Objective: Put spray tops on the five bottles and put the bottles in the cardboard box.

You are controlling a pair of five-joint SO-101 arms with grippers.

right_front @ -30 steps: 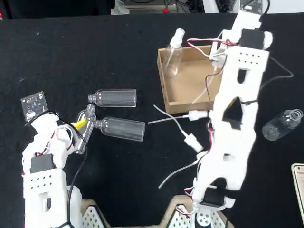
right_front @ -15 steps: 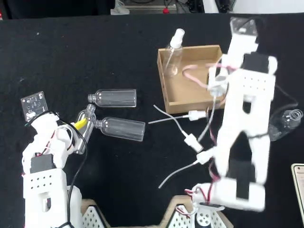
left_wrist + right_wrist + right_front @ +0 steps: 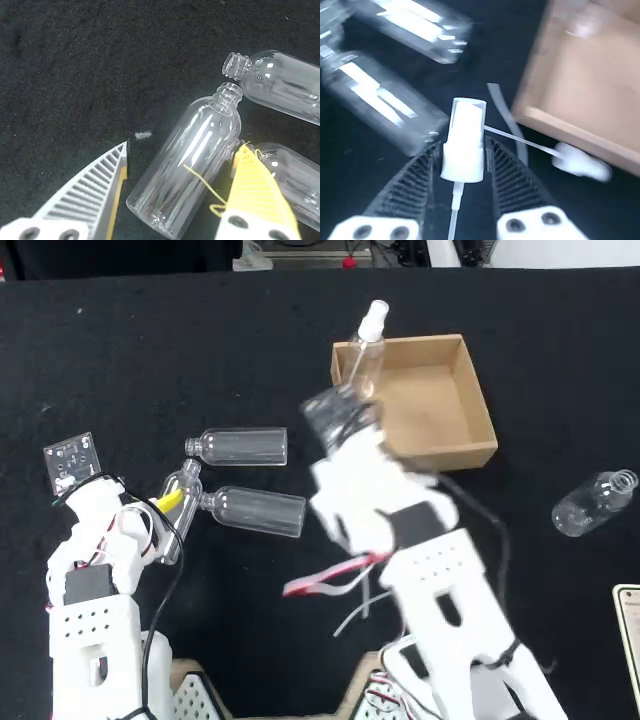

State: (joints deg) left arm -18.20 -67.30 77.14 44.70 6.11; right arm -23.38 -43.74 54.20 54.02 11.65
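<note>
Spray top [image 3: 464, 152] is held clamped in right gripper [image 3: 462, 142], left gripper [image 3: 184, 146] is released astride an uncapped bottle [image 3: 200, 135] lying on the table; tube should be fed squarely into that neck, neighbouring bottles [image 3: 285, 85] and cardboard box [image 3: 470, 455] kept clear.

- This looks like a robotics lab or a maker's workroom.
- The bench [image 3: 150, 350] is draped in plain black cloth.
- The left arm [image 3: 95, 590] and right arm [image 3: 440, 580] have white plastic shells with rows of holes, and loose red and white wires [image 3: 325, 580] hang exposed.
- A bare circuit board [image 3: 72, 462] sits near the left arm.
- Cables [image 3: 400, 252] tangle beyond the bench's far edge.
</note>
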